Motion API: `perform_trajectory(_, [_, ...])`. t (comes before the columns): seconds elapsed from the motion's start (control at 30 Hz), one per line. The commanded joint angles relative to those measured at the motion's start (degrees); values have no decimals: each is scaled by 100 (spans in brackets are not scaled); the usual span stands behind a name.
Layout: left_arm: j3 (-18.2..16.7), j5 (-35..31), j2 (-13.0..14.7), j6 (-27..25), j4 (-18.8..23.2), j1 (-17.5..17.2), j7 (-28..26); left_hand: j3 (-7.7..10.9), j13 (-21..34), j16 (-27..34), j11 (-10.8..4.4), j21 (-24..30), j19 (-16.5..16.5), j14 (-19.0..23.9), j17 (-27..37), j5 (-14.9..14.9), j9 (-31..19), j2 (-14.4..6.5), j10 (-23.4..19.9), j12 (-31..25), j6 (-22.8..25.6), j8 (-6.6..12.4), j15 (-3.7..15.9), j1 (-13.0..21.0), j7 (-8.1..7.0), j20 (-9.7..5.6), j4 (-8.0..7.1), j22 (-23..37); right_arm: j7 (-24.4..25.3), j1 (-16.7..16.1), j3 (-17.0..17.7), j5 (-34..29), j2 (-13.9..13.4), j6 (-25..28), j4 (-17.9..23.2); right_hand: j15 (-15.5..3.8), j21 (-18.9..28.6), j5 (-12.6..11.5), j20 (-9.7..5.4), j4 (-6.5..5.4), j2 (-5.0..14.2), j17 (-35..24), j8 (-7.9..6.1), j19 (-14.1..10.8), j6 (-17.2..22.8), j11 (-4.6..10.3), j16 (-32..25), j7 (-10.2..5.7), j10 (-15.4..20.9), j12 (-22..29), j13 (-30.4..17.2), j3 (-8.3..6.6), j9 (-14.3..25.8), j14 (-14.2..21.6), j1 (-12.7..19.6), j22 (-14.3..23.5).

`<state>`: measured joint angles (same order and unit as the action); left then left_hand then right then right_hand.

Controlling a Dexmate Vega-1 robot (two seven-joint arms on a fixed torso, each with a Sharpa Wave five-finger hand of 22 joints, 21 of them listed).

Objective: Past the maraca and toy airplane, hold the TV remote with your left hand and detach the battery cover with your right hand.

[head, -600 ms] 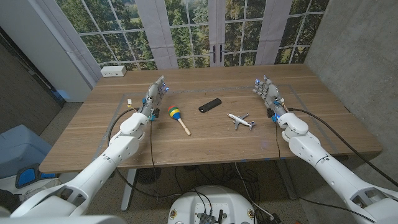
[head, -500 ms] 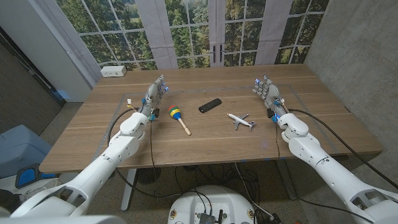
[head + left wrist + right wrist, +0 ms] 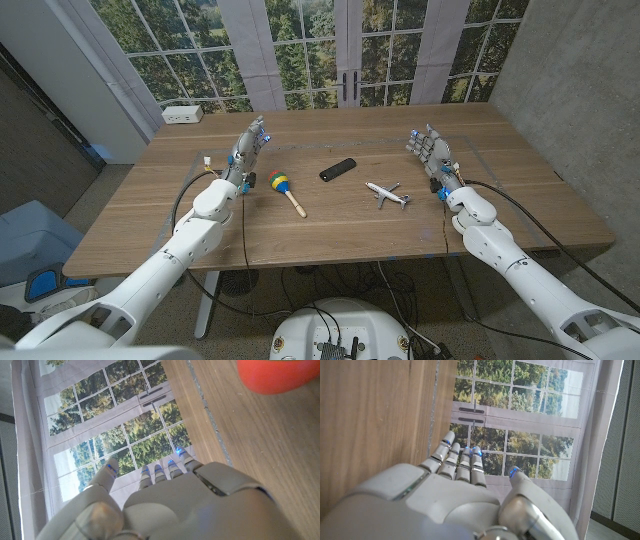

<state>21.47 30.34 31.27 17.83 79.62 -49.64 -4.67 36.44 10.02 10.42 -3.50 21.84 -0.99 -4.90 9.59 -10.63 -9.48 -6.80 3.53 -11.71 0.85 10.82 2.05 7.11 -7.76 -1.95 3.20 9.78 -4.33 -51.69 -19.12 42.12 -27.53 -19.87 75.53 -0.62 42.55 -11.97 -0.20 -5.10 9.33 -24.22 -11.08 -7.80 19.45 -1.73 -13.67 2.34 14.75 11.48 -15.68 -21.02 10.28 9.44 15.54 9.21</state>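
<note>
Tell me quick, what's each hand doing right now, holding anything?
Left hand: open, holding nothing, fingers extended.
Right hand: open, holding nothing, fingers extended.

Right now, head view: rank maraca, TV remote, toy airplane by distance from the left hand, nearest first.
From the left hand:
1. Maraca, just beside the hand, toward the table's middle.
2. TV remote, at the table's centre, past the maraca.
3. Toy airplane, farthest, over on the right hand's side.
</note>
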Motion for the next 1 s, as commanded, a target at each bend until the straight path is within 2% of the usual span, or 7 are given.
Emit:
perform_trajectory(0.03, [245,-779,257,-276,327,173,-293,20,11,43,-8,0,101,79,20,0,-33,10,-79,-52,77,36,327,52,-34,-78,63,24,187,-198,50,-2,-93,91,202,10,-31,20,4,61,-76,-2,-16,-69,43,-32,-41,18,81,44,5,-24,26,41,42,31])
perform_trajectory(0.43, [346,-1119,333,-517,514,308,-413,26,19,83,-7,-53,200,368,19,27,-40,50,-334,-81,273,28,179,80,-48,130,234,34,329,-374,90,-70,-175,57,349,24,-98,43,7,185,-59,31,-36,-84,112,-54,-44,17,144,60,43,-67,28,40,126,34])
perform_trajectory(0.6, [407,-1354,420,-690,661,331,-512,23,25,119,-37,-45,358,603,23,43,-46,83,-519,-111,357,21,115,97,-25,222,337,39,397,-503,135,-75,-217,13,487,35,-123,56,37,231,-55,43,-48,-98,157,-63,-51,28,188,73,57,-81,29,50,154,35])
perform_trajectory(0.83, [538,-1914,552,-1029,965,359,-806,14,34,146,-87,-65,497,887,24,66,-52,152,-727,-135,490,28,134,164,23,280,501,39,448,-599,152,-105,-254,-15,593,61,-152,73,71,279,-48,54,-52,-117,191,-99,-65,34,258,96,73,-94,31,73,178,38])
perform_trajectory(1.0, [615,-2198,617,-1196,1103,403,-879,7,37,157,-99,-69,552,987,27,75,-53,189,-779,-136,550,37,141,190,30,305,555,39,501,-644,168,-117,-251,-44,647,68,-165,84,103,302,-46,59,-55,-139,211,-92,-74,59,287,104,81,-98,32,86,185,40])
